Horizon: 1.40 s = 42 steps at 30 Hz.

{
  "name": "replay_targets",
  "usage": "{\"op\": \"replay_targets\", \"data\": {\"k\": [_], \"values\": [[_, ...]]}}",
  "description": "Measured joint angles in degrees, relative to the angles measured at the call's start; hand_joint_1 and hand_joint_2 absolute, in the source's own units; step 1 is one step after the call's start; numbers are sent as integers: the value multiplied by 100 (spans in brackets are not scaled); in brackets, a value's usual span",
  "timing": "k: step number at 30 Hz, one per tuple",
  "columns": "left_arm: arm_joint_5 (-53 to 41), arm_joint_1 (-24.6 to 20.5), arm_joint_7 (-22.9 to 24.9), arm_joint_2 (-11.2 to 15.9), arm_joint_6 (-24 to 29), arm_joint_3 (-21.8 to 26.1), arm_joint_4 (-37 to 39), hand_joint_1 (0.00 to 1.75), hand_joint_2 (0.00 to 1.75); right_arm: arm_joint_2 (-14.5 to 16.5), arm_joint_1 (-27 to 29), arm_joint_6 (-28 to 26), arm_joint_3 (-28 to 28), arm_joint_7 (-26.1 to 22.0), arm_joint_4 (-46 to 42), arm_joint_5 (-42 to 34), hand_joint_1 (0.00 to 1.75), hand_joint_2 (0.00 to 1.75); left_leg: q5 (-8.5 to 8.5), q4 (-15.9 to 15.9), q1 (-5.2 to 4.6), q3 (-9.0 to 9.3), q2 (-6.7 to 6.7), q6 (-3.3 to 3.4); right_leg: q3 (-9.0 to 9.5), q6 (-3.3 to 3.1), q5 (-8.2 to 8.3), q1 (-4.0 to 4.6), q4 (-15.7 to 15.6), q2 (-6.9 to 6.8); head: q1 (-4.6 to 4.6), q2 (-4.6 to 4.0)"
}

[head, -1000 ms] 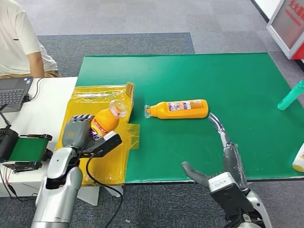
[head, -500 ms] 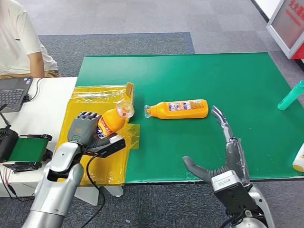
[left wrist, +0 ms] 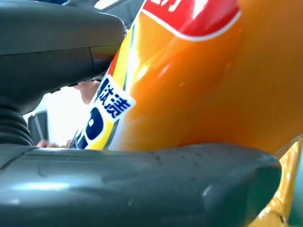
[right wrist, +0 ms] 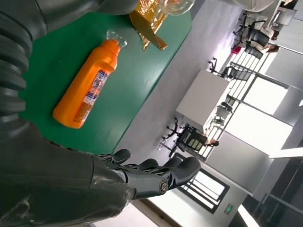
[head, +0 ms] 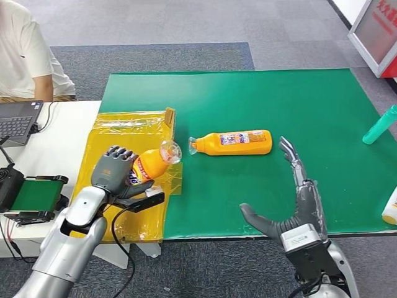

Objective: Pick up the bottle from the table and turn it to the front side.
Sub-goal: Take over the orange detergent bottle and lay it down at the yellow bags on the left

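orange bottle (right wrist: 87, 84), lying on its side on the green surface (right wrist: 118, 99), clear cap, printed label facing the camera. right hand (right wrist: 118, 175), dark fingers (right wrist: 161, 172) extended and apart, holding nothing, well apart from the bottle. crumpled yellow wrapping (right wrist: 146, 21) at the surface's edge. office chairs (right wrist: 185, 137) and windows beyond.

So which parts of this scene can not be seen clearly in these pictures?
- Orange plastic bottle in the left hand: the fingers cover its base in the head view; the left wrist view cuts off its label.
- Orange plastic bottle lying on the green mat: label print too small to read.
- Teal bottle and white-and-yellow container: cut off by the head view's right edge.
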Motion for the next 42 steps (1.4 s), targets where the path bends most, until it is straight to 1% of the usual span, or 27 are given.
{"op": "replay_targets", "data": {"k": [2, 4, 6, 11, 16, 25, 28, 32, 36, 39, 42], "values": [[0, -69, 76, 137, 61, -276, 102, 0, 0, -2, -13, -14, -1, -23, 0, -31, 0, 175, 0, 0, 0, 0, 0, 0, 1, 0, 0, 0, 0, 0, 1, 1], [0, -89, 98, 185, 131, -415, 177, 0, 0, -3, -15, -32, -4, -35, -1, -48, 0, 175, 0, 0, 0, 0, 0, 0, 2, 0, 0, -1, 0, 0, 1, 0], [0, -67, 92, 182, 157, -441, 224, 0, 0, -3, -5, -55, -9, -38, -11, -53, 0, 175, 0, 0, -1, 0, 0, 0, 1, 0, 0, -1, 0, 0, 0, 0], [4, 66, -14, 44, 109, -326, 255, 0, 0, -3, 46, -87, -40, -39, -115, -53, 0, 175, -1, 0, -1, 0, 0, 0, 1, 0, 0, -1, 0, 0, 1, 1], [139, 194, -150, -220, 21, 37, 250, 0, 0, -3, 94, -94, -112, -37, -217, -43, 0, 175, -1, 0, 0, 0, 0, 0, 1, 0, 0, -1, 0, 0, 1, 1], [753, 411, -321, -717, -22, 850, 98, 0, 0, -3, 151, -97, -201, -24, -317, 52, 0, 175, 0, 0, -1, 0, 0, 0, 2, 0, 0, -1, 0, 0, 0, 0], [1345, 517, -509, -934, -67, 1142, -152, 0, 0, -3, 161, -105, -224, 16, -356, 98, 0, 175, -1, 0, -1, -1, 0, 0, 2, 0, 0, -1, 0, 0, 1, 1], [2556, 699, -802, -1247, -260, 1568, -642, 0, 0, -2, 191, -114, -240, 94, -407, 215, 0, 175, -2, 0, -1, -1, 0, 1, 2, 0, 0, -1, 0, 0, 1, 1], [3742, 915, -958, -1502, -569, 1908, -1116, 0, 0, 2, 238, -114, -251, 139, -438, 318, 0, 175, -3, 0, 0, -2, 0, 1, 1, 0, -2, -1, 0, 0, 1, 1], [4436, 1074, -988, -1651, -774, 2070, -1438, 0, 0, 3, 257, -114, -257, 172, -444, 370, 0, 175, -4, 0, 0, -2, 0, 1, 1, 0, -2, -1, 0, 0, 1, 0], [4875, 1176, -968, -1714, -943, 2171, -1673, 0, 0, 4, 269, -114, -262, 181, -444, 387, 0, 175, -4, 0, 0, -2, 0, 2, 2, 0, -1, -1, 0, -1, 1, 1]]}}
